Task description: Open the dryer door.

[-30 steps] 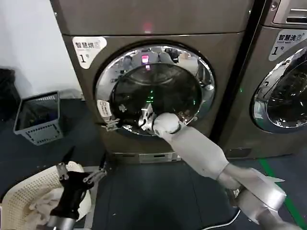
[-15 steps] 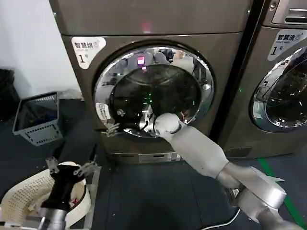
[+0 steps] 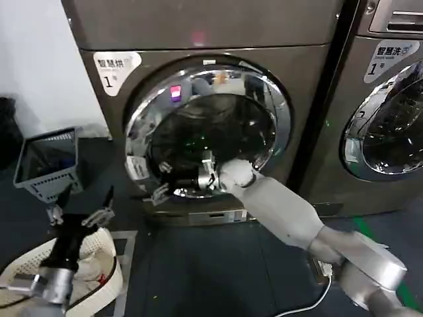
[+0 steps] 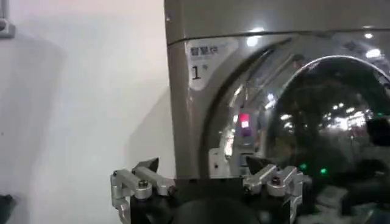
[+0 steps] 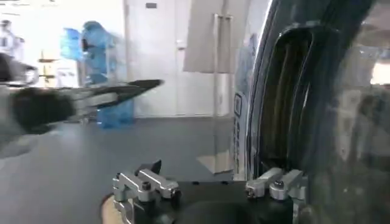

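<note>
The dryer door [image 3: 205, 129] of the bronze-brown dryer [image 3: 198, 26] stands slightly ajar. The right tool [image 3: 206, 177] sits at the door's lower rim; I cannot tell how its fingers stand. The left tool [image 3: 80, 212] hangs spread wide over a white laundry basket [image 3: 106, 277] holding pale cloth. A grey crate [image 3: 46, 162] stands on the floor. A sticker [image 3: 115, 66] reads "1".

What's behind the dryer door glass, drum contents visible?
Nothing readable. The dryer door is barely ajar; its dark glass shows only reflections and small green lights. The right tool reaches the lower rim, covering part.
</note>
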Robot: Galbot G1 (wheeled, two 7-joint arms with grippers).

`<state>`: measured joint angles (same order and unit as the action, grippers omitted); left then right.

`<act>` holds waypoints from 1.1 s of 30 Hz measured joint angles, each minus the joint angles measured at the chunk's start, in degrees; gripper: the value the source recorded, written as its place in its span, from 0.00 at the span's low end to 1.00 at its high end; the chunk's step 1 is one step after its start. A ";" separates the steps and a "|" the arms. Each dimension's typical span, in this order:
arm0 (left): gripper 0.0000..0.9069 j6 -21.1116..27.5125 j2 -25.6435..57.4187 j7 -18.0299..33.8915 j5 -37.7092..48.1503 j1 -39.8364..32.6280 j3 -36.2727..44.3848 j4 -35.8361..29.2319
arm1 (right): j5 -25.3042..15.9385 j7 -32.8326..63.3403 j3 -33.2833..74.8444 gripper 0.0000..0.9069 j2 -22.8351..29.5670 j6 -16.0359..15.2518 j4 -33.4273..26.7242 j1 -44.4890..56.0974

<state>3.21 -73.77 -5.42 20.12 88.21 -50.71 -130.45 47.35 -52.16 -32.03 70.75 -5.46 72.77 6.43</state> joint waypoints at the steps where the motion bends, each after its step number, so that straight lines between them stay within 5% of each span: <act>1: 1.00 -0.01 0.53 -0.20 0.35 -0.38 -0.45 0.51 | 0.35 -0.18 -0.26 1.00 -0.73 -0.03 0.75 0.12; 7: 1.00 -0.30 3.63 -1.60 4.70 -2.12 -4.56 3.80 | 1.59 -1.65 -1.30 1.00 -4.95 -0.40 5.55 0.67; 17: 1.00 -3.64 9.52 -11.14 10.42 -1.86 -6.83 9.37 | 2.22 -4.79 -2.27 1.00 -10.90 -1.00 12.89 1.20; 23: 1.00 -6.33 14.99 -17.61 10.64 -3.64 -3.70 13.85 | 3.14 -5.87 -1.97 1.00 -14.90 -1.05 17.26 2.20; 33: 1.00 -7.05 24.36 -19.63 10.62 -8.76 5.33 20.57 | 4.59 -7.62 -1.24 1.00 -22.20 -0.75 24.29 3.81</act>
<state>-3.84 -49.41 -25.05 30.74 79.46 -45.38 -109.88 51.94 -59.78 -33.27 48.55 -6.20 97.06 10.24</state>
